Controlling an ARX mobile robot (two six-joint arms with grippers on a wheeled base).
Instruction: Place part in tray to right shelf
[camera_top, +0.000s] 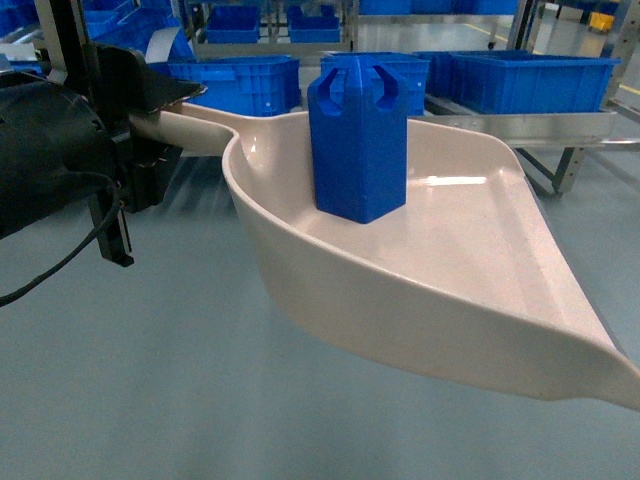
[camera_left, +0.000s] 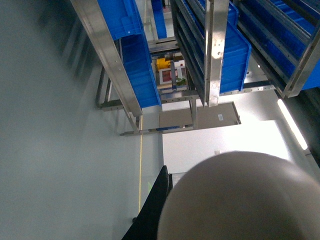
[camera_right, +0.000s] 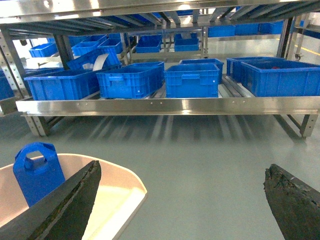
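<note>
The bright-blue hexagonal part, loop cut-outs on top, stands upright on the floor of the beige scoop-shaped tray, whose handle runs toward nine o'clock, with the stainless-steel right shelf carrying blue crates at twelve o'clock.

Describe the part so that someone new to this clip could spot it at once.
Find the big beige tray held above the grey floor. Standing upright in it is the part, a bright-blue hexagonal block with arched cut-outs on top. Unlike the blue crates behind, it is small, tall and closed-sided.
</note>
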